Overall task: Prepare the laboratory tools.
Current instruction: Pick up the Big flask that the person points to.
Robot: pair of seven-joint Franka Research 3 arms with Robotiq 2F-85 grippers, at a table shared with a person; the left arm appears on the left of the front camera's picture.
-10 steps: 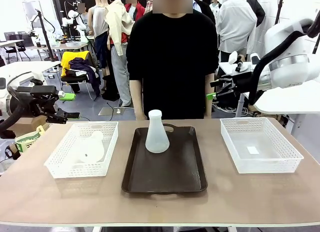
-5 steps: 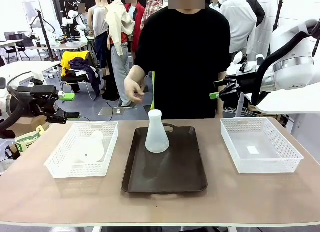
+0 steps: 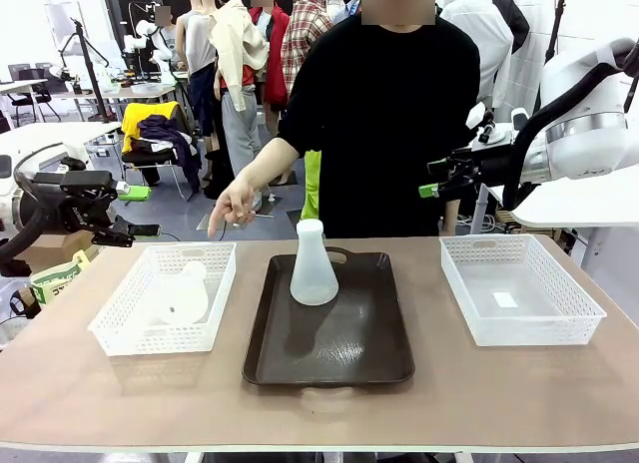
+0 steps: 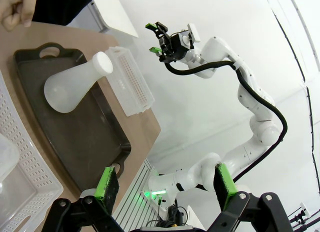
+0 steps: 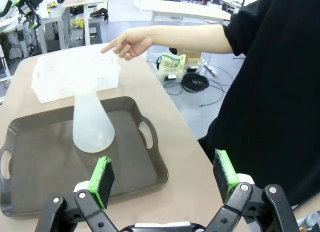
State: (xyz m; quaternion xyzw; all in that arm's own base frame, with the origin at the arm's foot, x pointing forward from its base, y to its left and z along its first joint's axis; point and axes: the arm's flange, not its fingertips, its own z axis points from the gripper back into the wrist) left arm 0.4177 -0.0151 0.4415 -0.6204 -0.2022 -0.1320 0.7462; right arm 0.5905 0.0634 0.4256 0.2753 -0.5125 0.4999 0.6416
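One translucent white flask [image 3: 314, 268] stands upright at the far end of the dark brown tray [image 3: 329, 348]; it also shows in the wrist views [image 4: 75, 84] [image 5: 91, 124]. A second flask [image 3: 180, 295] lies on its side in the left white basket [image 3: 120, 328]. My left gripper [image 3: 140, 211] hangs open in the air beyond the table's left end; its pads [image 4: 107, 184] are wide apart and hold nothing. My right gripper [image 3: 431, 179] is open high above the table's far right, with its pads [image 5: 226, 174] spread and nothing between them. The person's hand [image 3: 232, 206] points down toward the left basket.
An empty white mesh basket [image 3: 519, 288] sits at the table's right. The person stands at the far edge, one arm stretched over the table's back left. The near half of the tray is bare. Other people and tables are behind.
The person has raised a hand and stretched the arm out and down to the left, now pointing at the left basket. Both arms and both flasks have stayed still.
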